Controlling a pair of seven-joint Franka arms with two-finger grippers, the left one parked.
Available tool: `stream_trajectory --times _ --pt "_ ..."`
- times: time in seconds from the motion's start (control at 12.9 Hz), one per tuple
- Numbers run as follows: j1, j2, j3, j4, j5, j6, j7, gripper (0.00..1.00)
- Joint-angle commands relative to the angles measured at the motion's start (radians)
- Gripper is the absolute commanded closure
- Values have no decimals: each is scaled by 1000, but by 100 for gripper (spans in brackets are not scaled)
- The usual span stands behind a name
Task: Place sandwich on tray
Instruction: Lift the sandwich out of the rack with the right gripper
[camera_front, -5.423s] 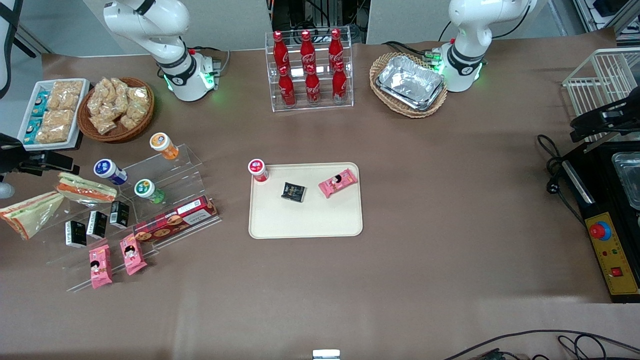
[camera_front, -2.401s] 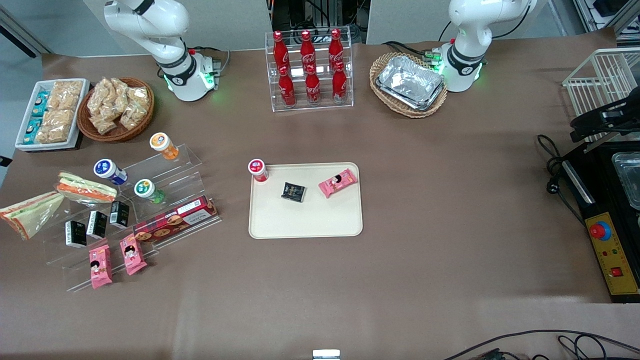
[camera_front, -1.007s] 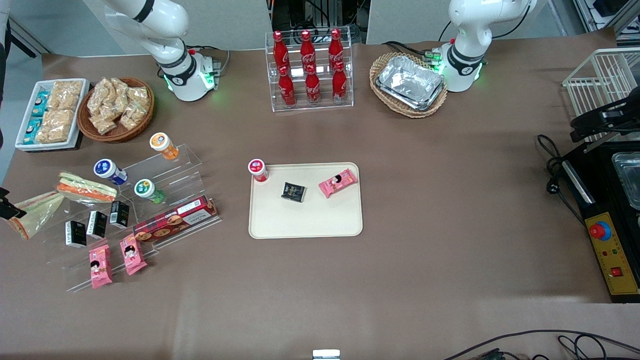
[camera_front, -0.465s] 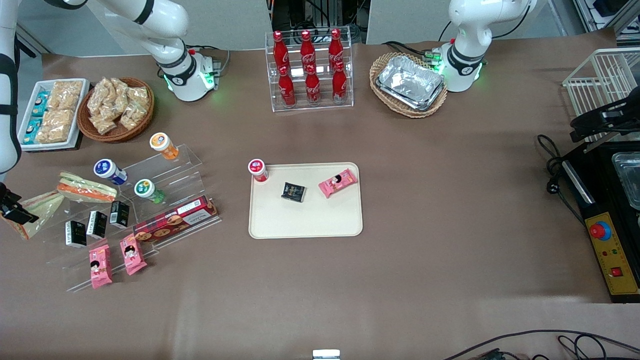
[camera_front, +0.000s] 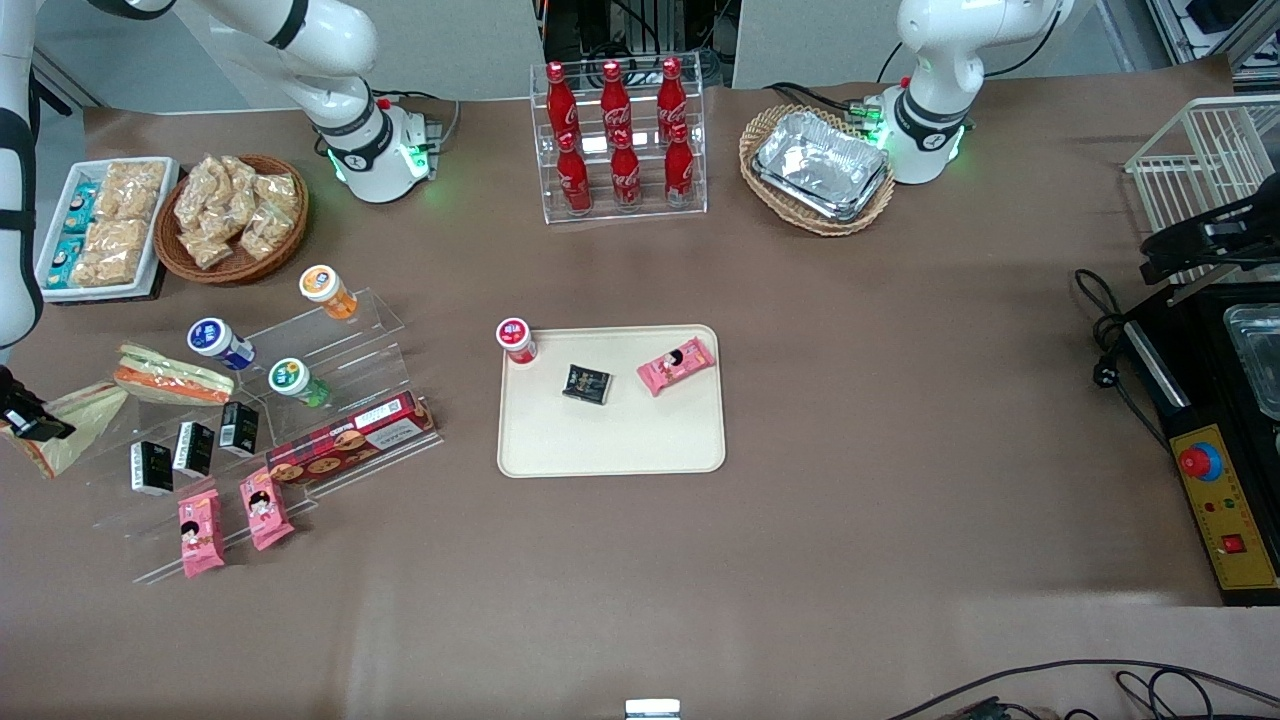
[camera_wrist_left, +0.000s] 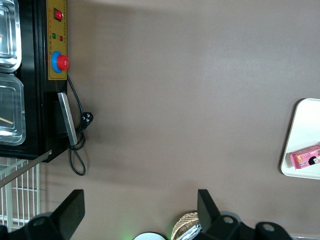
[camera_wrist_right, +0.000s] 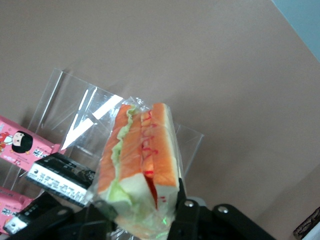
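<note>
glossy clear-wrapped sandwich (camera_wrist_right: 140, 165), matt black gripper (camera_front: 28, 420), smooth cream plastic tray (camera_front: 610, 440)

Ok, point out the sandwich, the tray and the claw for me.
sandwich (camera_wrist_right: 142, 162): right wrist view, on its filling edge.
tray (camera_front: 610, 440): front view, on its bare floor.
claw (camera_front: 25, 420): front view, on its dark tip at the sandwich.

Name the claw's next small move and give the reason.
Probably lift straight up. The claw is closed on the sandwich on the clear display stand's top step, and the tray lies toward the parked arm's end, so it needs height first.
</note>
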Motion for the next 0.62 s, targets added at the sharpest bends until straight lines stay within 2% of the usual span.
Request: stream_trajectory --times 0.0,0.15,0.39,0.54 --pt "-2 -10 0 4 17 -6 -34 72" --pt "-2 -13 0 44 14 -65 -48 72" --pt "-2 -11 -2 208 11 -278 -103 72" --pt "-2 -11 1 263 18 -344 -207 72"
